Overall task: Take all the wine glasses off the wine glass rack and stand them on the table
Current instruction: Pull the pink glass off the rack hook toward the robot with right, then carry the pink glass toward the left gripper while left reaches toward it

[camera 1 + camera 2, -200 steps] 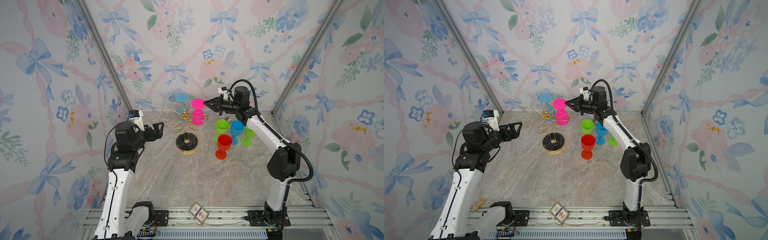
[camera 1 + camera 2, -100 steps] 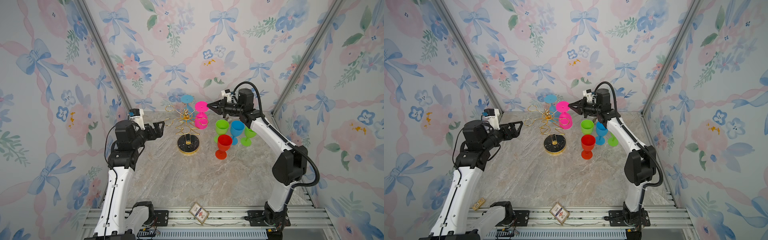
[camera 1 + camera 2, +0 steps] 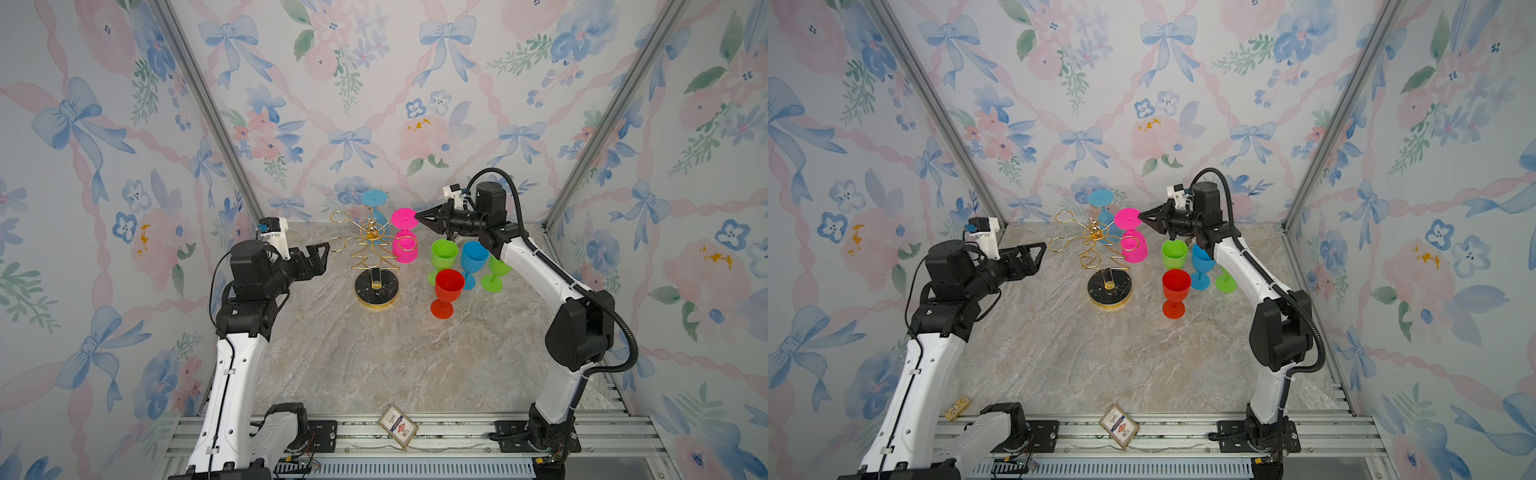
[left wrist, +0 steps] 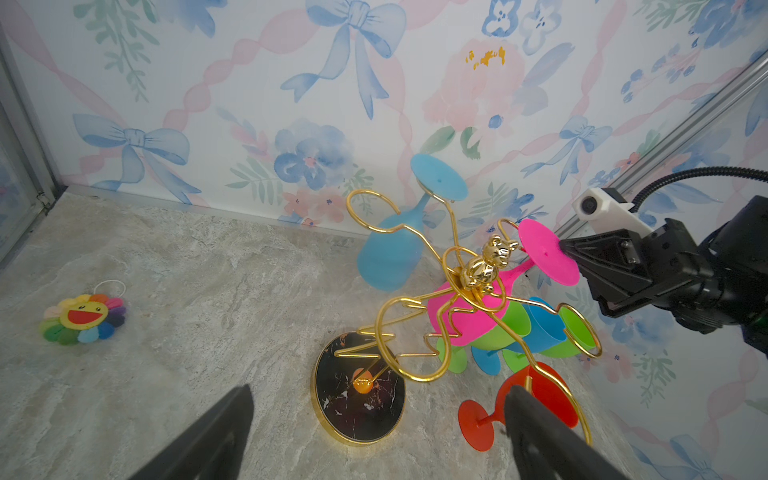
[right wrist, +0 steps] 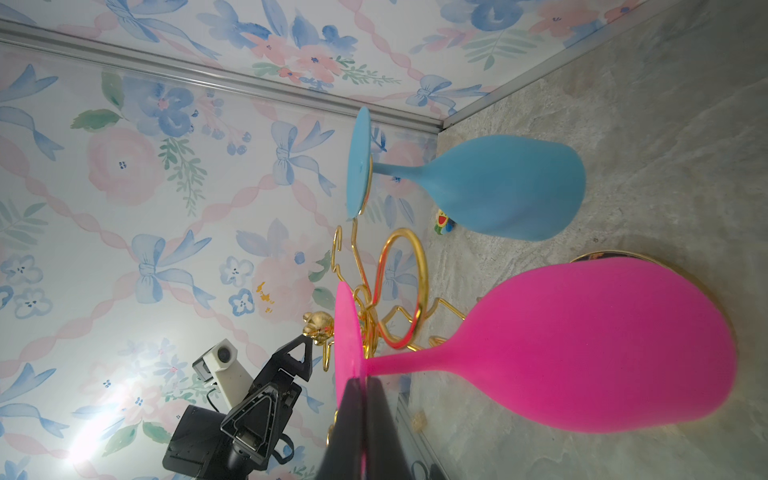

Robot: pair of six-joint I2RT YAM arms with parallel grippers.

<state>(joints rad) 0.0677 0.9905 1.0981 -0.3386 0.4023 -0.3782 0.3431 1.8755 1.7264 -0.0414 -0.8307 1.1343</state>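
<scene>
while the left gripper (image 3: pixel 323 251) hovered wide open and empty beside the wine glass rack (image 3: pixel 376 255), the pink wine glass (image 3: pixel 404 249) hung upside down at the rack's right side, its foot pinched by the closed right gripper (image 3: pixel 419 216), a red cup (image 3: pixel 449 284) upright further right.

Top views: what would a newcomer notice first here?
The gold wine glass rack stands centre-back, a pink wine glass upside down at its right, with the right gripper shut on its foot. Right of it stand a red glass, a blue glass and two green glasses.
</scene>
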